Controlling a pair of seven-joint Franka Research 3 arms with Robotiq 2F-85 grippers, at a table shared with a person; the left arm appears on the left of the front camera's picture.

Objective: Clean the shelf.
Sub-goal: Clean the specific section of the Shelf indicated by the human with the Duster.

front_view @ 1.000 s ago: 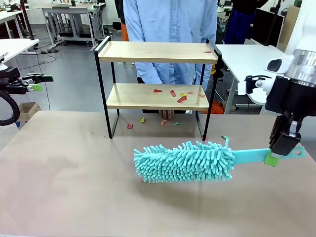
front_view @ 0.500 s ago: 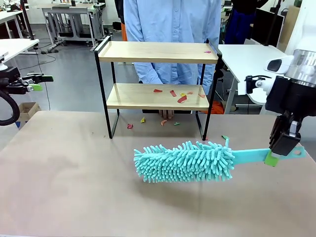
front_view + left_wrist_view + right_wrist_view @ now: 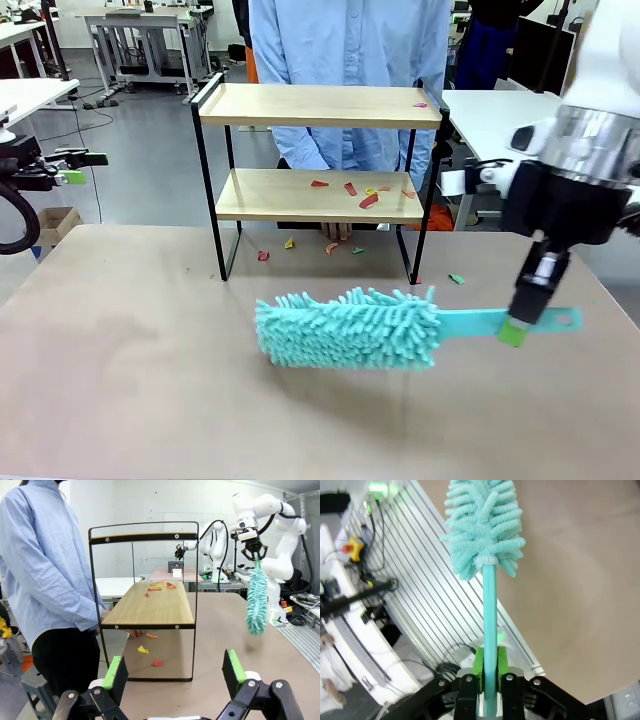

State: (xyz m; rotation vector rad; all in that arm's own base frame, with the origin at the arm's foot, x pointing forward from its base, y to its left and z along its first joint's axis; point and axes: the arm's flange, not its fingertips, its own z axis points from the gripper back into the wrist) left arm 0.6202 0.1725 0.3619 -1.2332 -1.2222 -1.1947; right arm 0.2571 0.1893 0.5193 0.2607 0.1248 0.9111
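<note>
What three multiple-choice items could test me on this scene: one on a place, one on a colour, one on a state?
1. Where is the head of the duster relative to the shelf?
A. on its top board
B. over the table, in front of it
C. on the floor

2. What colour is the duster?
A. red
B. yellow
C. teal

3. How is the right end effector?
A. shut on the duster's handle
B. open and empty
C. shut on the shelf's frame

1 B: the head hangs over the table, on the robot's side of the shelf.
2 C: head and handle are teal.
3 A: its green pads clamp the handle.
</note>
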